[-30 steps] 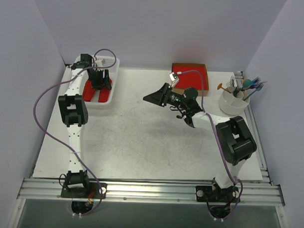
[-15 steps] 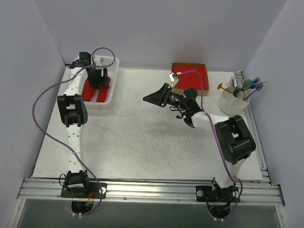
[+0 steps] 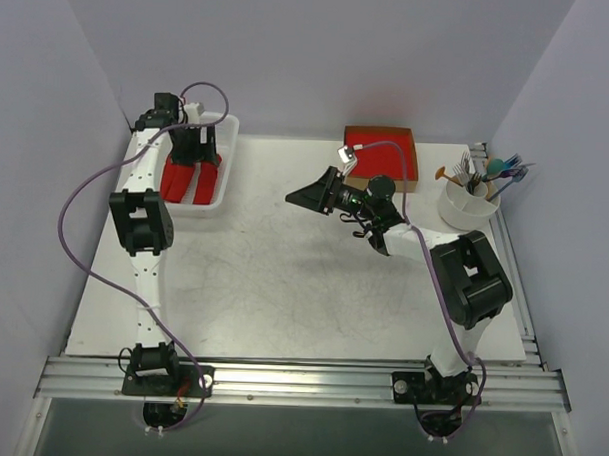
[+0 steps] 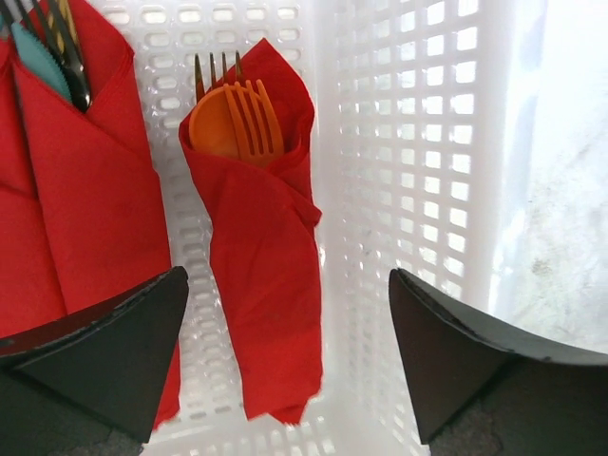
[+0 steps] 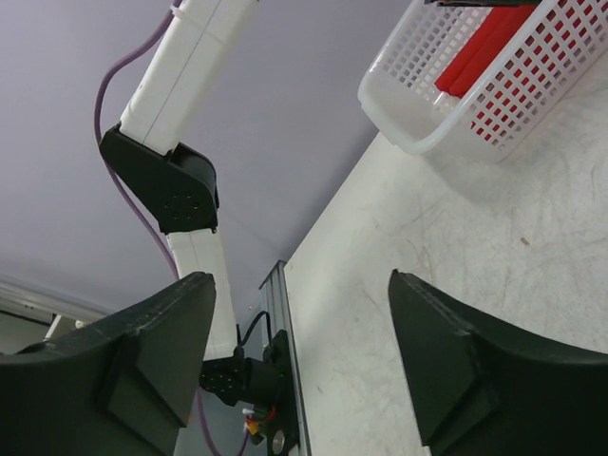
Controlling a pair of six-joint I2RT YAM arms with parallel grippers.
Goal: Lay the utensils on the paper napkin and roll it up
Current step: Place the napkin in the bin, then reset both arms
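My left gripper point(image 3: 194, 144) point(image 4: 288, 285) hangs open over the white basket point(image 3: 211, 202) point(image 4: 408, 142) at the table's far left. Below it a rolled red paper napkin point(image 4: 261, 247) lies on the basket floor, touched by neither finger. An orange fork point(image 4: 255, 119), an orange spoon and a dark fork stick out of its top. Left of it lies a second red roll point(image 4: 66, 180) with teal and dark utensils. From above the rolls point(image 3: 191, 179) show as red strips. My right gripper point(image 3: 296, 196) point(image 5: 302, 280) is open and empty in the air over mid-table, pointing left.
A white cup point(image 3: 467, 206) with several loose utensils point(image 3: 492, 173) stands at the far right. A thick red napkin stack in a brown cardboard box point(image 3: 382, 153) sits at the back, right of centre. A metal rail point(image 3: 299, 380) runs along the near edge.
My left gripper has opened wider and drawn up and back from the rolls in the basket. The right gripper's jaws have also opened wider; its arm has hardly moved.
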